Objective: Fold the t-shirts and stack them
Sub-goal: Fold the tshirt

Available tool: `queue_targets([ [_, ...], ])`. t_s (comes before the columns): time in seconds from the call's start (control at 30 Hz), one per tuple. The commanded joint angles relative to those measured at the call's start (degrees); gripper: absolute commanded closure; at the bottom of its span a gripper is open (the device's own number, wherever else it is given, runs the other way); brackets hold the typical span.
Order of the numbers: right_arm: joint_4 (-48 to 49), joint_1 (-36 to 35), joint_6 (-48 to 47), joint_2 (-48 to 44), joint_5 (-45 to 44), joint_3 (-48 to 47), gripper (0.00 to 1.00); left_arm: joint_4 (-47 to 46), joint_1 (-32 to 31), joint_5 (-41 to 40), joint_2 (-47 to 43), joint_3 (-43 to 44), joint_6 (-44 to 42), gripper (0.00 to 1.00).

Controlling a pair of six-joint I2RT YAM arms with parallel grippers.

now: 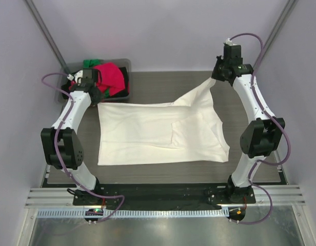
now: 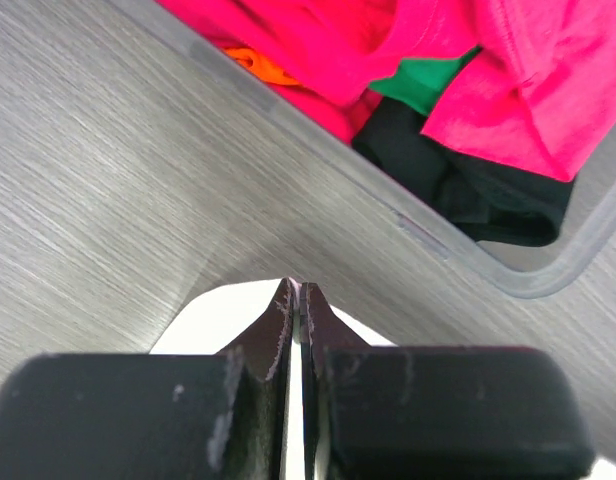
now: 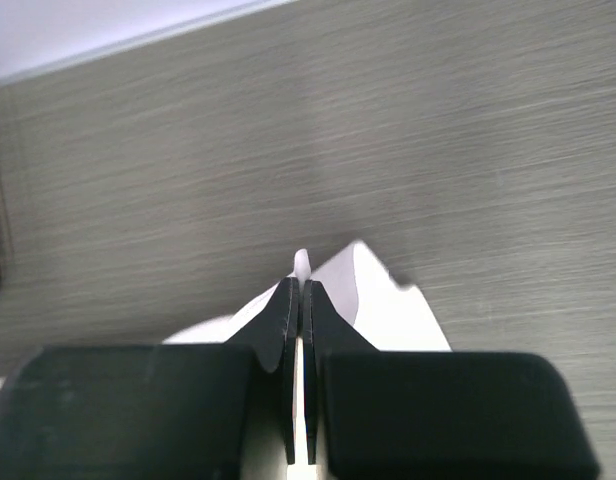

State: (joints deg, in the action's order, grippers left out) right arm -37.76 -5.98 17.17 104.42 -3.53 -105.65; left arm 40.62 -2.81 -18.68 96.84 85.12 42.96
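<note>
Pinching the cream-white t-shirt (image 1: 158, 134) at its 1 o'clock corner, my right gripper (image 3: 300, 287) holds that corner raised. My left gripper (image 2: 296, 292) is shut, empty, just above the 10 o'clock corner beside the grey bin (image 2: 528, 284). The rest lies flat mid-table.

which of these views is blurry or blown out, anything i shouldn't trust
Top external: even soft light, sharp, only mild glare on the metal plate at the near edge. Left wrist: table grain and bin crisp, its own fingers dark and soft. Right wrist: table grain smeared, cream t-shirt blown out to flat white, no folds readable.
</note>
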Motion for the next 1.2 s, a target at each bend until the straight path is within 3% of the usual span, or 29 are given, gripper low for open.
queue_targets([
  [0.0,1.02,-0.26,-1.79,0.34,5.61,-3.16,0.99,0.86,0.79,-1.36,0.98,1.71,-2.18,1.00],
  [0.27,1.37,-0.18,-1.09,-7.03,6.08,5.35,0.99,-1.33,1.05,1.80,-2.08,-1.79,-4.90,1.00],
  [0.4,1.37,-0.17,1.19,-15.72,4.68,15.10,0.99,-2.91,1.05,2.85,-5.86,-7.06,-5.17,1.00],
  [0.57,0.67,-0.26,5.23,-32.77,4.15,34.07,0.99,-3.27,1.05,3.38,-12.53,-15.76,-5.08,1.00],
  [0.7,-4.68,-0.18,9.19,-42.71,1.18,44.28,0.99,-3.36,1.14,3.12,-16.75,-22.44,-4.82,0.97],
  [0.73,-6.43,-0.17,10.50,-43.77,-0.67,46.73,0.94,-3.44,1.05,3.47,-17.55,-24.54,-4.64,0.90],
  [0.77,-8.02,-0.17,12.43,-45.00,-1.99,47.45,0.74,-3.18,1.05,4.08,-17.91,-25.44,-4.64,0.76],
  [0.8,-10.64,-0.17,13.93,-45.27,-3.66,48.07,0.26,-2.83,1.05,4.61,-18.61,-26.23,-4.47,0.44],
  [0.87,-11.63,-0.09,15.61,-45.80,-7.62,49.39,0.10,-1.86,1.05,4.79,-19.31,-27.72,-3.85,0.29],
  [0.9,-11.64,-0.09,16.83,-45.89,-8.42,49.66,0.05,-1.86,1.05,4.79,-19.67,-28.08,-3.85,0.20],
  [0.93,-11.64,-0.09,17.02,-45.36,-9.12,49.22,0.04,-1.69,1.05,4.88,-20.28,-28.25,-3.94,0.18],
  [1.03,-11.02,-0.09,16.94,-42.64,-8.34,46.42,0.04,-0.28,1.05,4.53,-20.90,-26.68,-4.81,0.17],
  [1.17,-5.41,-0.70,17.10,-39.39,2.70,46.32,0.08,-0.80,0.44,6.62,-21.25,-25.53,-6.83,0.20],
])
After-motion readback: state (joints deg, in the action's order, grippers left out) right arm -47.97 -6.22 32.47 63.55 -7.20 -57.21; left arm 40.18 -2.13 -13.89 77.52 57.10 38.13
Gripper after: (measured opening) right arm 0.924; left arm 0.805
